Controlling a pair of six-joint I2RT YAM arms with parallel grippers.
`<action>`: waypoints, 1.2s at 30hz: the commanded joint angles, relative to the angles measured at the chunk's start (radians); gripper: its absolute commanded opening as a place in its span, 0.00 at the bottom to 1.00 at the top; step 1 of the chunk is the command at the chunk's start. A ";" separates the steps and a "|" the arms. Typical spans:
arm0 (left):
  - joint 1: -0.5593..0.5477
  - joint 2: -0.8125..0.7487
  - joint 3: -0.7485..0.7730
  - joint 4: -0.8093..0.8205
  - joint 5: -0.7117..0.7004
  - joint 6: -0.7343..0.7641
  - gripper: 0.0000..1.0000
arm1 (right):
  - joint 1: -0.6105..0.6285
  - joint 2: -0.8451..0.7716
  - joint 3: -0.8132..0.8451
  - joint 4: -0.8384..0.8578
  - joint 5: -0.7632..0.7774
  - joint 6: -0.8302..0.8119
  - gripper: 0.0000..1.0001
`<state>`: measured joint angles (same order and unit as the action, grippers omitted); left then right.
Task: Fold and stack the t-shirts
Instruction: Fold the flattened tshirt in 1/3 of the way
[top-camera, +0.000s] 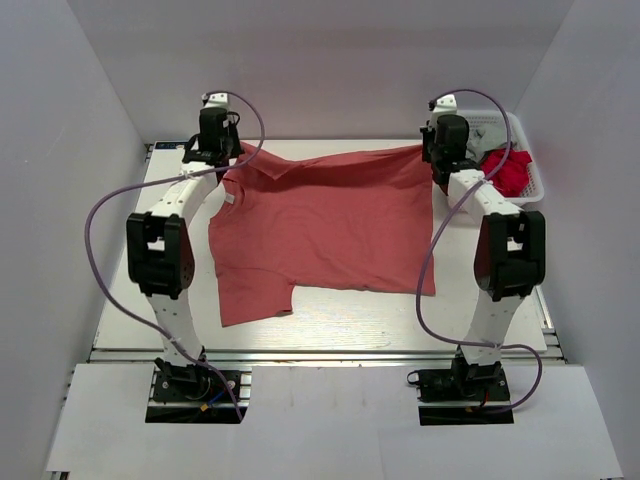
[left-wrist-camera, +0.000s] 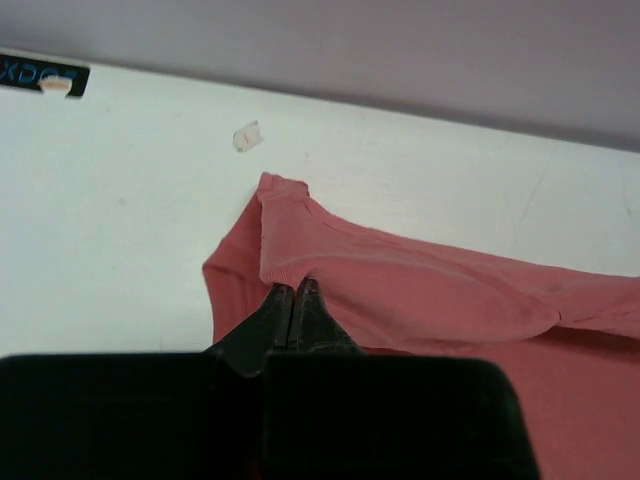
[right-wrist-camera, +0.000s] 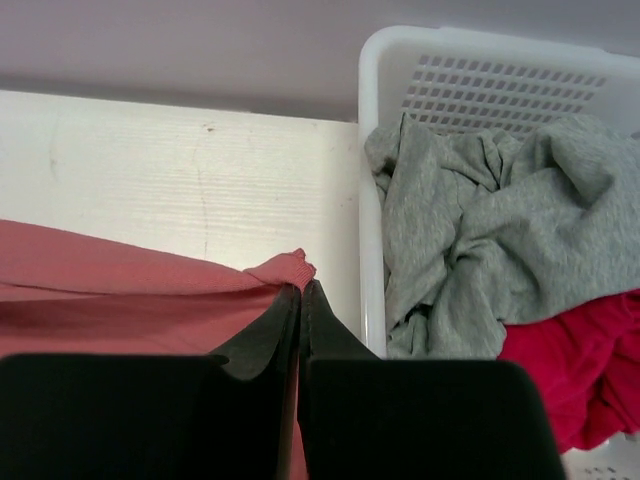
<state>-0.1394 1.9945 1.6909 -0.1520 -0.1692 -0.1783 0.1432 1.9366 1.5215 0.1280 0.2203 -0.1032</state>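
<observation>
A salmon-red t-shirt (top-camera: 325, 225) lies spread on the white table, one sleeve hanging toward the near left. My left gripper (top-camera: 232, 152) is shut on the shirt's far left corner (left-wrist-camera: 290, 240); the jaws pinch the cloth at their tips (left-wrist-camera: 296, 288). My right gripper (top-camera: 435, 152) is shut on the shirt's far right corner (right-wrist-camera: 285, 268), its jaws closed at the tips (right-wrist-camera: 301, 288). Both held corners are lifted well up at the table's far edge. More shirts, a grey one (right-wrist-camera: 470, 230) and a bright red one (top-camera: 508, 170), lie in a basket.
A white plastic basket (top-camera: 528, 165) stands at the far right corner, right beside my right gripper; its rim shows in the right wrist view (right-wrist-camera: 368, 200). A small scrap of tape (left-wrist-camera: 246, 136) sticks to the table beyond the left gripper. Grey walls enclose the table.
</observation>
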 joint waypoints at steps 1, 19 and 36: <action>-0.002 -0.134 -0.071 -0.069 -0.026 -0.052 0.00 | -0.007 -0.073 -0.041 -0.002 -0.016 0.016 0.00; -0.011 -0.476 -0.505 -0.221 0.054 -0.243 0.00 | -0.007 -0.251 -0.303 -0.025 -0.009 0.068 0.00; -0.011 -0.530 -0.677 -0.349 0.025 -0.288 0.55 | -0.004 -0.275 -0.465 -0.085 0.071 0.289 0.46</action>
<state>-0.1463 1.5349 0.9871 -0.4477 -0.0948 -0.4503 0.1432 1.7184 1.0630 0.0338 0.2600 0.1261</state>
